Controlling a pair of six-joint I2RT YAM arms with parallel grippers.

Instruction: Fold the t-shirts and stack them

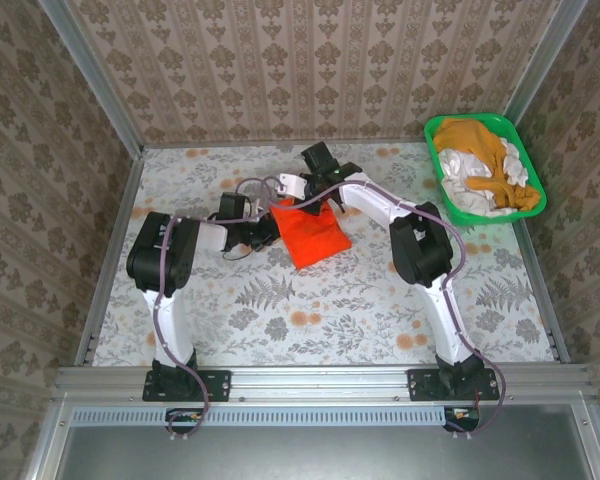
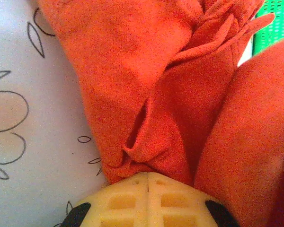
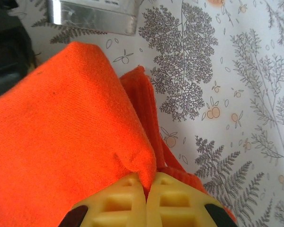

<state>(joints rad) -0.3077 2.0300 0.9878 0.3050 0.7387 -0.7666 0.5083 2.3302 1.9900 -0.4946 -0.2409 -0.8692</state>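
Close view from the left wrist: at the bottom of the frame the left gripper (image 2: 147, 178) has its yellow pads pressed together, with a bunched, creased edge of a red-orange t-shirt (image 2: 132, 71) caught at their tips. The cloth spreads up the frame over a table (image 2: 33, 156) with a printed covering.

Close view from the right wrist: the right gripper (image 3: 146, 183) is likewise closed. It nips a folded corner of the same shirt, several layers thick.

Overhead view: both arms reach up from the bottom edge toward mid-frame. There the shirt lies on the table, partly folded into a rough rectangle. One gripper is at its left edge and the other at its upper edge. Farther off, at the upper right, a green plastic basket (image 1: 432, 131) holds a mustard t-shirt (image 1: 475, 140) and white t-shirts (image 1: 472, 188) in a crumpled heap.

The red-orange shirt looks light, soft and floppy. It will probably sag and wrinkle wherever it is unsupported, and its folded layers may slide apart when it is lifted. The surest hold seems to be at corners or along a folded edge. Each gripper would pinch all the layers together, one at each end, so the fold keeps its shape.
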